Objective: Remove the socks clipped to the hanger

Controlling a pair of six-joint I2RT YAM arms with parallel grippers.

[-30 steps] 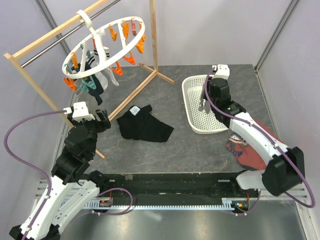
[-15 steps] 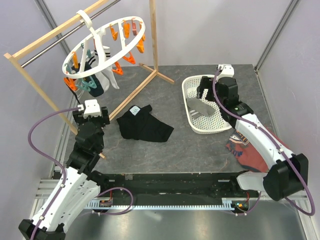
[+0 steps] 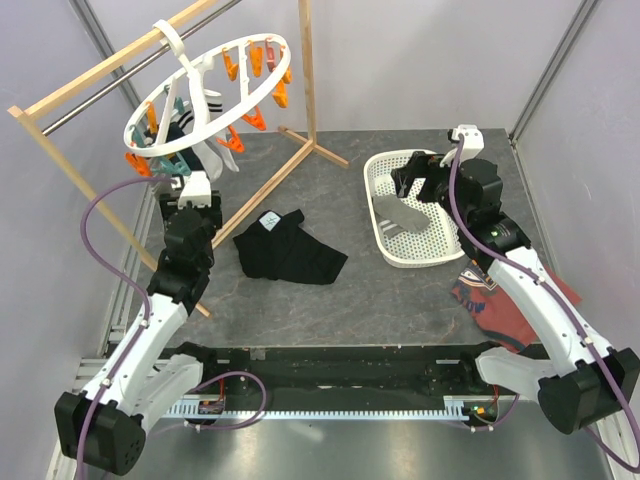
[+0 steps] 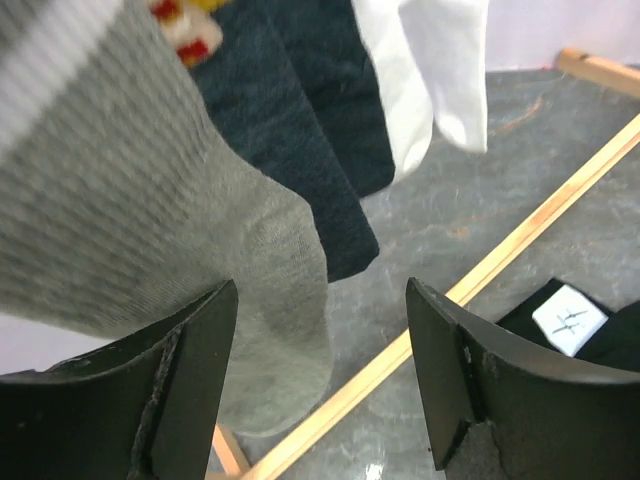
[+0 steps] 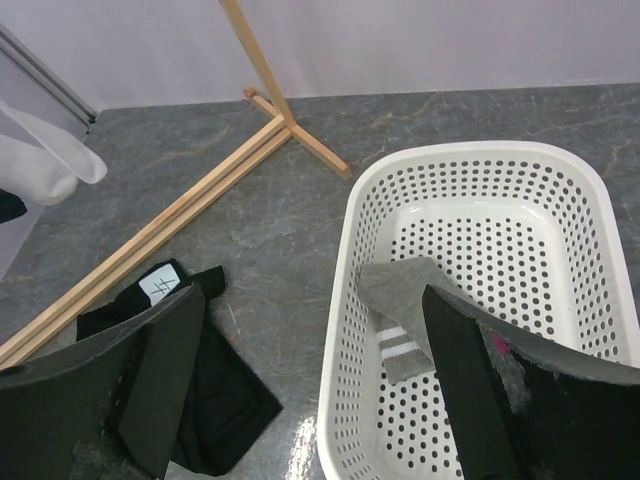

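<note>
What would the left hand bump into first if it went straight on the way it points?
Probably the grey sock, hanging just ahead of the left hand; the dark navy sock seems slightly behind it, but depth is unclear.

A wooden rail frame (image 3: 306,80) stands at the back left of the grey, marbled tabletop (image 3: 380,300). A crumpled black garment (image 3: 288,248) lies near its foot, white label (image 3: 268,221) facing up. Well to the right sits a white perforated basket (image 3: 420,262), and a red-brown printed shirt (image 3: 500,305) lies just beside its near end.
</note>
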